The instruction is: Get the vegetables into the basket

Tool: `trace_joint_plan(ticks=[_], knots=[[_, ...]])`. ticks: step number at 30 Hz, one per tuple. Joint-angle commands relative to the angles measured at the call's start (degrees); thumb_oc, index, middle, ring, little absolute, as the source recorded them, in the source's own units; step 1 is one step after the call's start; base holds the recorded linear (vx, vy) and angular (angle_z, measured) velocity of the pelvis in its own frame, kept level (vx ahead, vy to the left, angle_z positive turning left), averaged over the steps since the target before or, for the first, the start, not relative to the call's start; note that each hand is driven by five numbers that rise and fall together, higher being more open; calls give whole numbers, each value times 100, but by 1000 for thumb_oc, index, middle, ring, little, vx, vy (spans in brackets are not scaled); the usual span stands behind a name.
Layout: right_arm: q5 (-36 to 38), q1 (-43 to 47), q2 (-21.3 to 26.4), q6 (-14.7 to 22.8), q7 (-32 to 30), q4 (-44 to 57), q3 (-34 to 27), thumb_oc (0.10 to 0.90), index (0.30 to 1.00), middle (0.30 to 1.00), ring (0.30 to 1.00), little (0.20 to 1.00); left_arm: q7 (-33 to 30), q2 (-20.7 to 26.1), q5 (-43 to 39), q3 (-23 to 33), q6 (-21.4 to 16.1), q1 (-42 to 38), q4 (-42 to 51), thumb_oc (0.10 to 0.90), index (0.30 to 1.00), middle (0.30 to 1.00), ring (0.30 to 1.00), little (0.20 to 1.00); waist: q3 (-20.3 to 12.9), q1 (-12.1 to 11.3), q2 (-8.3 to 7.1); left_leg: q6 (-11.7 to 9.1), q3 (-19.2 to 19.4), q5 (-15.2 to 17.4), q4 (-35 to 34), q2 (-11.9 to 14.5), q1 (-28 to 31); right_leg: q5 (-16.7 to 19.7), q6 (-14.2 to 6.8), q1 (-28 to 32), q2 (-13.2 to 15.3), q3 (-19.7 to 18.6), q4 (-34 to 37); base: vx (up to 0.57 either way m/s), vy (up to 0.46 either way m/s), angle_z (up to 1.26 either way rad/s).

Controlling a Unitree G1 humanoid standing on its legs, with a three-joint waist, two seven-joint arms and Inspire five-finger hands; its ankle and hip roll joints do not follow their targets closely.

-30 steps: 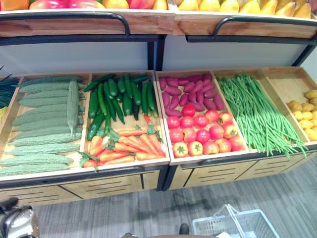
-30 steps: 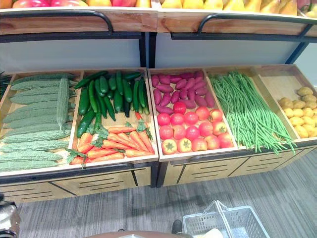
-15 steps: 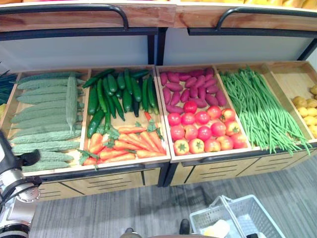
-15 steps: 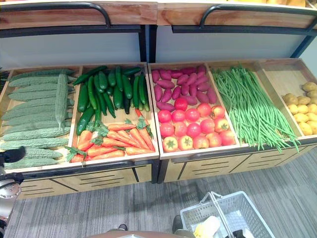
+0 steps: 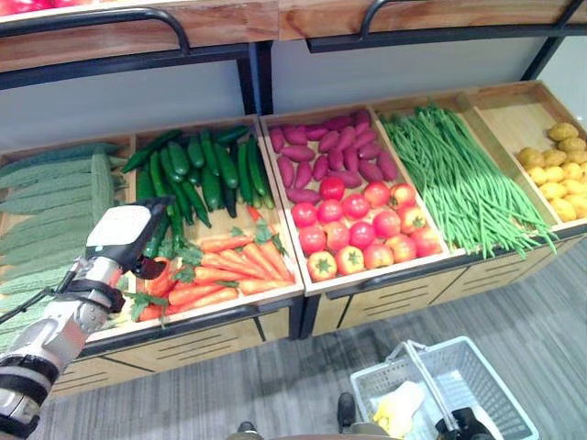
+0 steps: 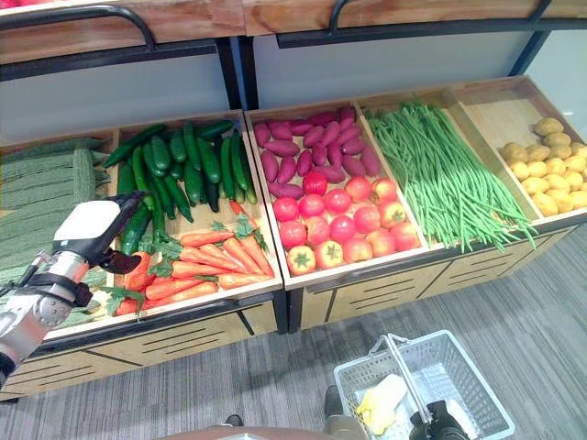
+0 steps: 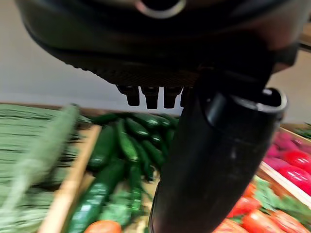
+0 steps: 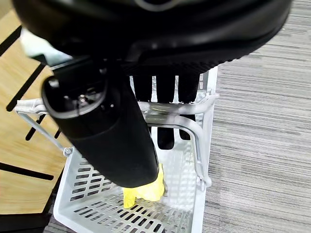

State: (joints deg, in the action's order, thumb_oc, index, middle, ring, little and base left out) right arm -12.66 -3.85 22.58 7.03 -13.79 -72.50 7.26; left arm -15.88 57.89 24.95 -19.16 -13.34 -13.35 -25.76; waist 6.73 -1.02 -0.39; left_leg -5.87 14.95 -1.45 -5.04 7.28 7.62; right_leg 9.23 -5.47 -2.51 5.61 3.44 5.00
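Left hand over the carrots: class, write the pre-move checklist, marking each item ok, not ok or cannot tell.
1. Left hand above the carrots: ok.
2. Left hand holds nothing, fingers relaxed: ok.
3. Right hand curled round the basket handle: ok.
4. Basket off the floor below the tomatoes: ok.
5. Room left in basket beside the yellow item: ok.
6. Which carrot is loosest: cannot tell.

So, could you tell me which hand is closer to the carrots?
Left. The left hand hovers over the carrots; the right hand holds the basket up by its handle.
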Motion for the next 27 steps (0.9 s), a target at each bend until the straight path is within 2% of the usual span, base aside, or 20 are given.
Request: trace_joint_plan(ticks=[1, 6, 10, 14, 27], knots=[[-15, 182, 410, 122, -128, 127, 197, 400, 300, 300, 300, 300, 75, 540, -248, 252, -136, -1008, 6, 900, 1000, 1000, 1000, 1000, -21, 66, -230, -13, -336, 47, 4, -108, -95, 10, -456, 255, 368, 20, -39, 15, 20, -9], [9, 231, 421, 99, -113, 40, 182, 400, 300, 300, 300, 300, 381, 563, -317, -332, -267, -1407, 69, 900, 1000, 1000, 1000, 1000, 50, 98, -222, 7, -299, 57, 4, -130, -121, 44, -472, 183, 382, -28, -44, 3, 14, -4], [27, 321, 428, 87, -130, 29, 202, 400, 300, 300, 300, 300, 511, 527, -55, -833, -279, -1704, -58, 900, 1000, 1000, 1000, 1000, 100, 133, -214, 16, -259, 65, 4, -139, -141, 71, -484, 120, 382, -73, -49, -1, 18, -10], [-53, 399, 440, 90, -133, 26, 288, 400, 300, 300, 300, 300, 583, 469, 43, -1126, -322, -1874, -192, 900, 1000, 1000, 1000, 1000, 161, 143, -221, 23, -239, 71, 4, -142, -150, 80, -486, 82, 384, -109, -55, -3, 9, -8], [-141, 405, 466, 33, -203, -100, 252, 400, 300, 300, 300, 300, 492, 541, 815, -1208, -77, -1758, -453, 900, 1000, 1000, 1000, 1000, 312, 93, -194, 32, -222, 79, 4, -151, -153, 88, -475, 60, 381, -127, -50, 0, 0, 0]])
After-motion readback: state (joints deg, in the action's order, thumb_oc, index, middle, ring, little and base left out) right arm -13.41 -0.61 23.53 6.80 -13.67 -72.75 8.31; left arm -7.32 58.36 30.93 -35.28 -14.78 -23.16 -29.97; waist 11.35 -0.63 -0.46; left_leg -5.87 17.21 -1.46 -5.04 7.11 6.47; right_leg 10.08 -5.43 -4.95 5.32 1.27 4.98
